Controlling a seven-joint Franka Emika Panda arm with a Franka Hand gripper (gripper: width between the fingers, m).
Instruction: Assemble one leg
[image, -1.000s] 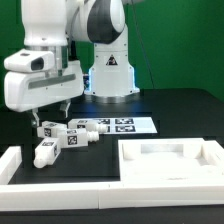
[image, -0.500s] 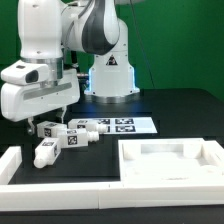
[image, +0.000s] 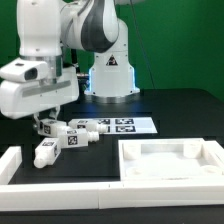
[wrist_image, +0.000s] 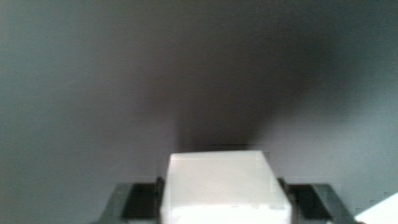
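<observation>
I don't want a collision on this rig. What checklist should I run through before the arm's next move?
1. Gripper low over the legs at the exterior view's left: ok.
2. Leg centred between the fingers in the wrist view: ok.
3. Jaws closed on it: ok.
4. Tray apart from the arm: ok.
5. Marker board uncovered: no, a leg covers its left part.

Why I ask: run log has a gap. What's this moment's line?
gripper | jaws shut on leg | other legs lying on table
</observation>
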